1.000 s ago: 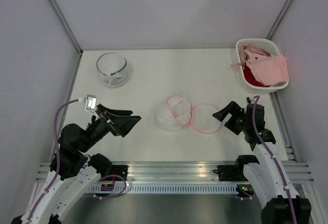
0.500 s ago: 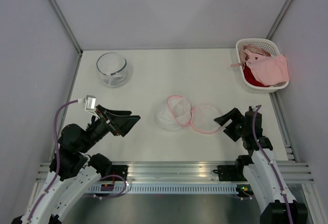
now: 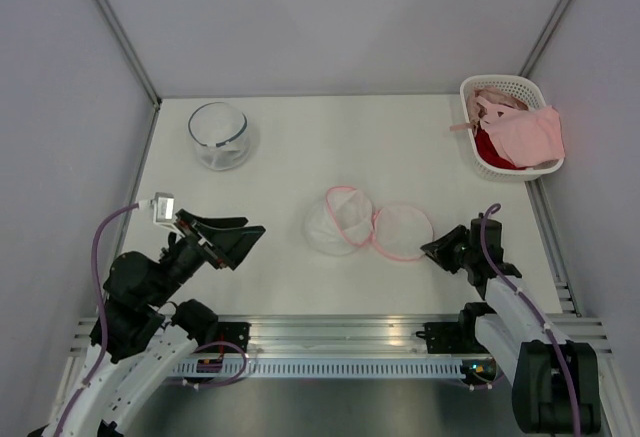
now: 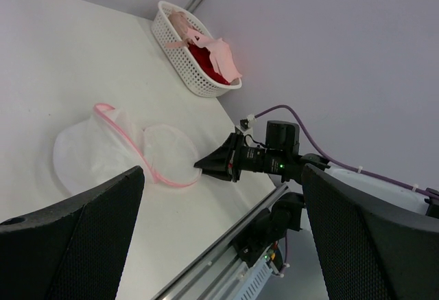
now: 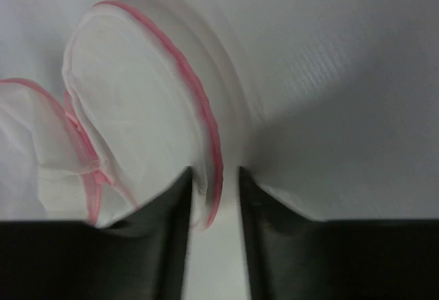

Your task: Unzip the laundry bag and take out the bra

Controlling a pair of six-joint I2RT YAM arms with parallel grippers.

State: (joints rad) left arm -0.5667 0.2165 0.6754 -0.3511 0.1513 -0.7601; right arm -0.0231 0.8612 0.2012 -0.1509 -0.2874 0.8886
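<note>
The laundry bag (image 3: 345,222) lies unzipped mid-table, its two white mesh halves with pink rims spread side by side. My right gripper (image 3: 430,248) is low at the right half's edge. In the right wrist view the pink rim (image 5: 211,156) runs between its narrowed jaws (image 5: 212,183), with a slit of table showing beside it. My left gripper (image 3: 250,240) hovers wide open left of the bag, holding nothing; its view shows the bag (image 4: 96,152) well ahead. The bra (image 3: 530,135), pale pink, is draped in the white basket (image 3: 470,92) at the back right.
A sheer mesh bag with a dark rim stands at the back left. A red garment (image 3: 487,145) lies under the pink one in the basket. Grey walls close in the table on three sides, and the metal rail (image 3: 330,332) runs along the near edge.
My right gripper dropped lower and slid toward the bag's right half, and its jaws narrowed around the pink rim. The left arm shifted slightly left, its gripper unchanged.
</note>
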